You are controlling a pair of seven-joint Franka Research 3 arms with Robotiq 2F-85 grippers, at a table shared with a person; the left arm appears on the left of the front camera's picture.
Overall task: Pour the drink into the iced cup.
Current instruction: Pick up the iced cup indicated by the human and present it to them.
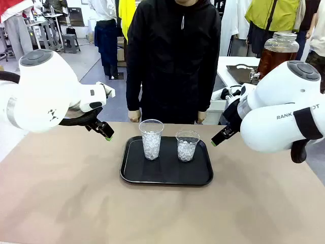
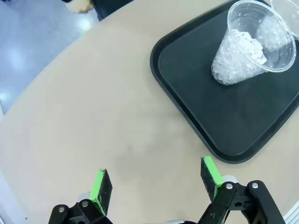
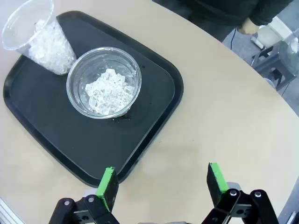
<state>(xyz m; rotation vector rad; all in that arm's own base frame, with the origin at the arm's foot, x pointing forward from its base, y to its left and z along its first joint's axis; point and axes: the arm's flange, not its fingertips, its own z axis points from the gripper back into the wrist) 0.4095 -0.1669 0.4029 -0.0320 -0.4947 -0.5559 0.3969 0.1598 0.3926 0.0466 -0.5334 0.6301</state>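
The tan table (image 1: 61, 203) spreads across the foreground, and a person (image 1: 172, 56) in black stands at its 12 o'clock edge. Off the table, at the tray's 2 o'clock, a jar (image 1: 278, 51) on a white counter (image 1: 228, 63) holds the amber drink (image 1: 271, 62). The black tray (image 1: 133, 175) lies mid-table. It carries a tall cup (image 1: 151, 138) at its 10 o'clock and a short cup (image 1: 187, 146) at its 2 o'clock, both iced. The left gripper (image 2: 156, 179) hovers at the tray's 9 o'clock and the right gripper (image 3: 163, 179) at its 3 o'clock, both spread wide, holding nothing.
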